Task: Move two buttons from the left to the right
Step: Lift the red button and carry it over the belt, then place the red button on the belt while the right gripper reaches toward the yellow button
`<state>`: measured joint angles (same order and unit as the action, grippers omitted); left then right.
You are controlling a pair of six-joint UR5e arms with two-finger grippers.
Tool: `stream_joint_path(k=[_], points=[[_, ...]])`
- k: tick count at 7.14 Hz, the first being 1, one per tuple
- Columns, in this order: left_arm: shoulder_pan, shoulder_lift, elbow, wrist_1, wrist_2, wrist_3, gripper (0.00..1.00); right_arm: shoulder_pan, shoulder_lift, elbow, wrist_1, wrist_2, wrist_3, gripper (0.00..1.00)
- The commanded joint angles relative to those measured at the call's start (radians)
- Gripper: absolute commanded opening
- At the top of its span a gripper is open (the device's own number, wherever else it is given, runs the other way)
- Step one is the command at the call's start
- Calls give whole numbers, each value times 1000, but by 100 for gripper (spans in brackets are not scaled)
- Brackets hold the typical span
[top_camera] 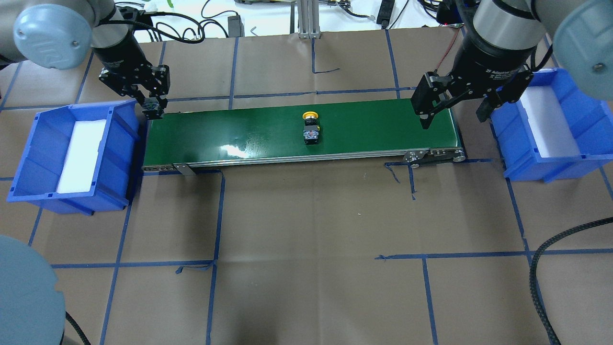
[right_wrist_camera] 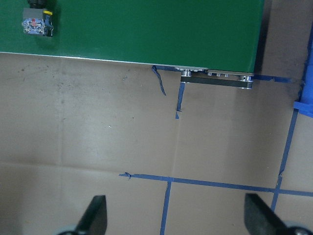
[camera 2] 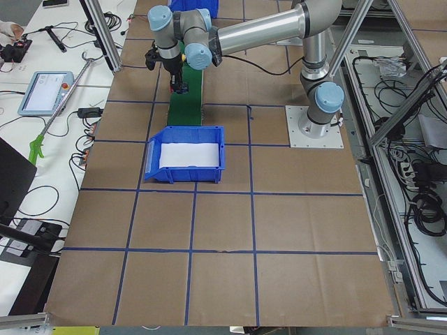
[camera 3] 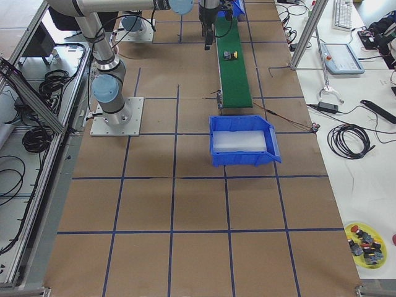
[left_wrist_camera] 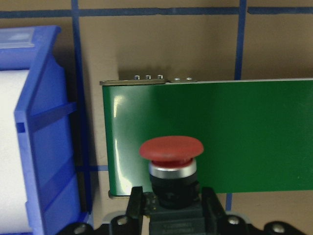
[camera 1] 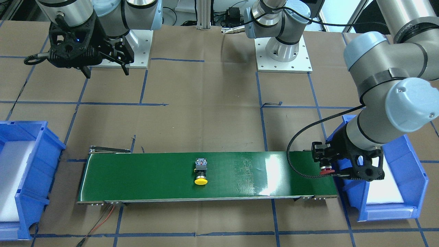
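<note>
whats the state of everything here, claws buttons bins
left claw, shut on the red button
red button, gripped by its body at the left end of the belt
yellow button, lying on its side mid-belt, untouched
right claw, open and empty
left bin, white liner, no button seen
right bin, white liner, no button seen

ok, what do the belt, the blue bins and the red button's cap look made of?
Belt: smooth green PVC or rubber, probably; glossy, it mirrors the lights. Blue bins: moulded plastic, judging by ribbed walls and even colour. Their white liner looks like matte foam, a guess only. Red button cap: matte plastic, above a shiny, metal-looking collar.
</note>
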<state>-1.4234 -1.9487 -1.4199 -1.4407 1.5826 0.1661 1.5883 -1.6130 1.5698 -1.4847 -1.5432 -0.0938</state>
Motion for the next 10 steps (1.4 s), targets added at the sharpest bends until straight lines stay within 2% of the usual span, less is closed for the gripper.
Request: stream_joint_path(k=[1,3,5,7,8,10], points=[[-12,-32,-25,23,0,-10,8,5,11,1,-12,9,8,100],[-12,-29,-114,150,0,-2,8,10,42,2,-44,11,9,100],[-12,-25,-206,293,2,3,8,12,115,-13,-145,11,12,100],[-9,-22,-229,327,2,7,8,12,151,-1,-227,34,13,100],[-9,-22,-231,326,2,6,8,12,169,7,-312,73,9,100],[-9,-24,-255,327,2,6,9,7,202,13,-351,55,6,100]])
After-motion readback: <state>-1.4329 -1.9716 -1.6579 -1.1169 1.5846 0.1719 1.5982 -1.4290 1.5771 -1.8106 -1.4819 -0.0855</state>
